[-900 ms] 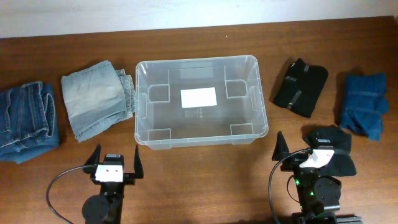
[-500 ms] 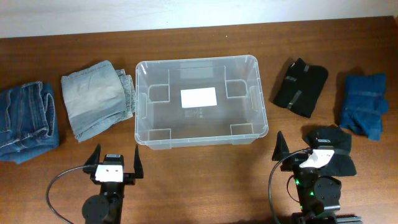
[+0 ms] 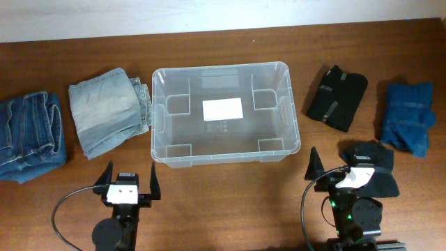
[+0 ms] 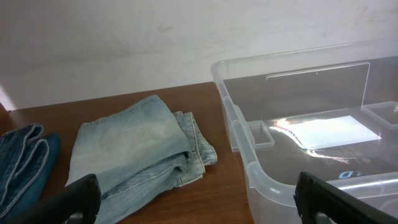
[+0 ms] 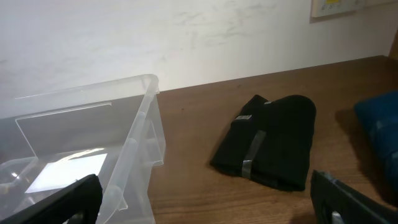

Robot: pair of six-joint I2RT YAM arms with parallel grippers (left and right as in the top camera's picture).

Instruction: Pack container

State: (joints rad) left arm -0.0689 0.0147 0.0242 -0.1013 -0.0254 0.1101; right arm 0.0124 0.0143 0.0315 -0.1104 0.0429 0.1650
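Wooden table (image 3: 223, 209): folded jeans (image 3: 108, 111) at left, left gripper (image 3: 130, 173) spread wide and empty, empty container (image 3: 223, 67) centred, right gripper (image 3: 345, 166) likewise agape by black clothing (image 3: 385, 185). A loose pinch could let folds spill over the rim.

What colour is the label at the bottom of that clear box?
White. The label in the container shows best in the overhead view.
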